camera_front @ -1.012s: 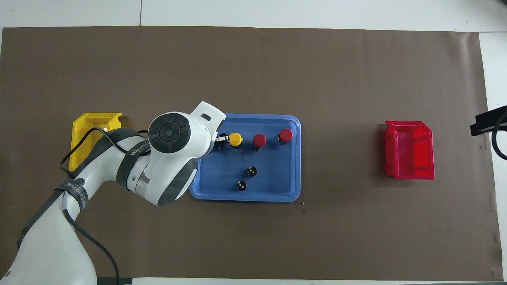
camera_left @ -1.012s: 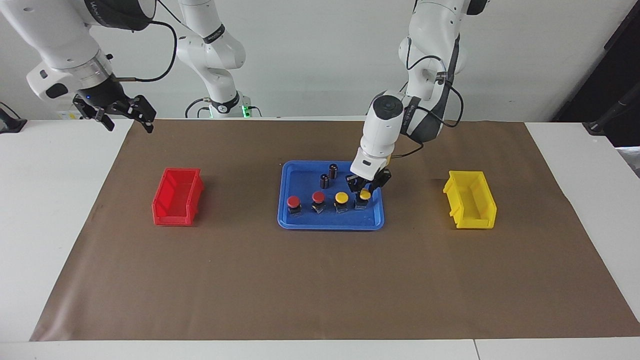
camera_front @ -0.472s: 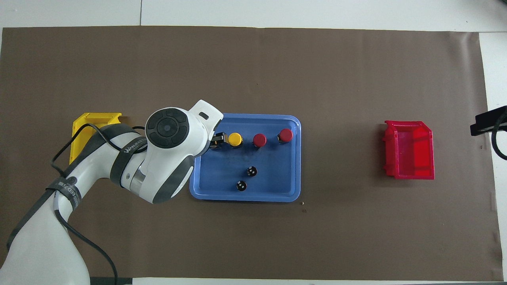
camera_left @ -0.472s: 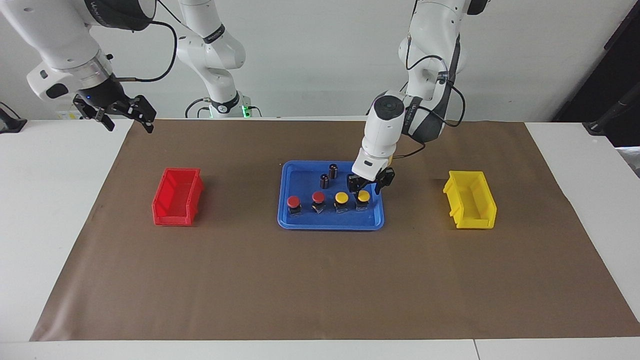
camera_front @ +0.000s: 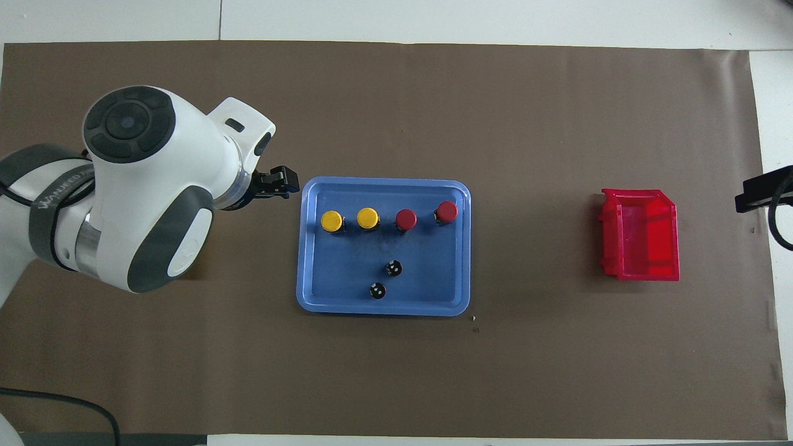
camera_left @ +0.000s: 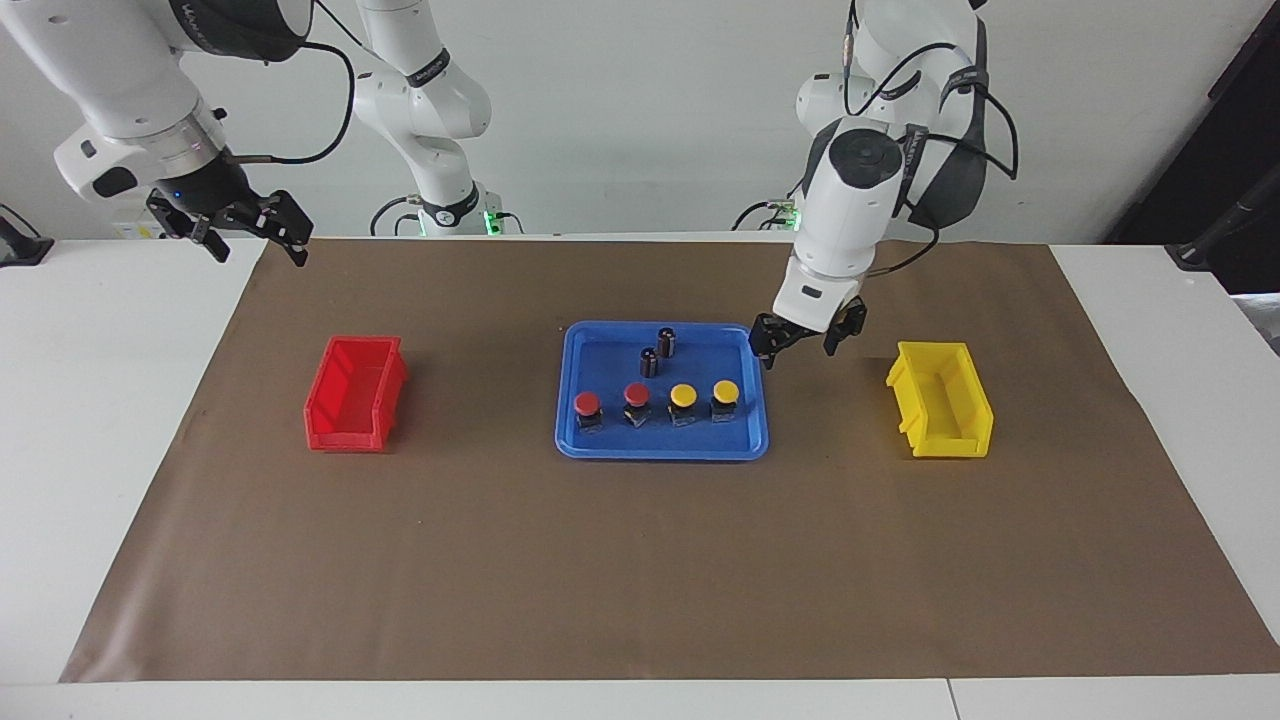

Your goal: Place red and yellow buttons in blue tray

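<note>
Jaws: left gripper (camera_left: 808,340) has its fingers spread apart and holds nothing. It hangs in the air over the brown mat, between the blue tray and the yellow bin. Right gripper (camera_left: 247,228) is spread apart too, and holds nothing. It waits up high over the right arm's end of the table.

Brown mat (camera_left: 640,560): big paper sheet that covers most of the table. Everything sits on it.

Blue tray (camera_left: 662,446): flat, in the middle of the mat. It is the home for the buttons.

Red bin (camera_left: 355,394): sits toward the right arm's end of the table. I see nothing in it.

Yellow bin (camera_left: 940,400): sits toward the left arm's end. I see nothing in it.

Yellow buttons (camera_left: 726,391): two of them, standing up in the tray, side by side, on the side toward the left arm's end.

Red buttons (camera_left: 637,394): two of them, standing up in the same row, next to the yellow ones. All four make one neat line along the tray edge that is farther from the robots.

Dark cylinders (camera_left: 666,341): two small ones with no caps, in the tray, nearer to the robots than the row.

Job: I think it is done, because all four buttons are in the tray and no hand holds one.
</note>
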`<state>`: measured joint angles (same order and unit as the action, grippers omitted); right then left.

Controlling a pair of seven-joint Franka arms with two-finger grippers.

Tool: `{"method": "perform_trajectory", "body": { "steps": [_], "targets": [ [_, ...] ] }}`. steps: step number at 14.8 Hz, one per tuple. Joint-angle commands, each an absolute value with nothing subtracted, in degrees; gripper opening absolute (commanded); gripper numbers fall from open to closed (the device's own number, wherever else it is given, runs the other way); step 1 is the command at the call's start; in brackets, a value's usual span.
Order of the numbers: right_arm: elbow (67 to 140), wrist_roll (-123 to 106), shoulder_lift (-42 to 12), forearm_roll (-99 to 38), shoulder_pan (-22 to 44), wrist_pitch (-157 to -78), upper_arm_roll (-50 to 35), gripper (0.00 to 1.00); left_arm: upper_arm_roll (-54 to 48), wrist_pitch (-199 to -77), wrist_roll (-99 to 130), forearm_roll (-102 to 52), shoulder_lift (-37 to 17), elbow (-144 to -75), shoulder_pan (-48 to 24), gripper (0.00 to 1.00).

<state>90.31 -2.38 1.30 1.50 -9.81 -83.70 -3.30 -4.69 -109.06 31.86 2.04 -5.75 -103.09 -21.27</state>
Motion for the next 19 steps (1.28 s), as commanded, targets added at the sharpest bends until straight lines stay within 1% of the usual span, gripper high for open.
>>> {"method": "perform_trajectory", "body": {
  "steps": [1, 5, 9, 11, 14, 19],
  "targets": [
    [91.32, -3.43, 2.11, 1.49, -9.93, -83.67, -3.52, 1.0, -4.31, -104.78, 21.48, 0.62, -5.02, -101.17, -18.46, 1.0],
    [91.32, -3.43, 2.11, 1.49, -9.93, -83.76, -3.52, 1.0, -3.69, -101.61, 13.98, 0.26, -1.85, -99.59, -12.76, 1.0],
    [91.32, -3.34, 2.11, 1.49, -9.93, -83.76, -3.52, 1.0, -3.69, -92.75, 9.77, 0.26, -1.23, -93.88, -8.18, 1.0],
    [91.32, -3.34, 2.11, 1.49, -9.93, -83.76, -3.52, 1.0, -3.6, -91.15, 8.09, -0.87, 0.61, -93.87, -5.38, 1.0],
    [91.32, -3.34, 2.11, 1.49, -9.93, -83.76, -3.52, 1.0, -3.52, -90.09, 3.27, -1.93, 1.05, -93.69, -2.21, 1.0],
    [91.32, -3.34, 2.11, 1.49, -9.93, -83.76, -3.52, 1.0, -3.52, -89.56, 0.18, -1.93, 1.32, -93.08, -0.71, 1.0]
  ]
}}
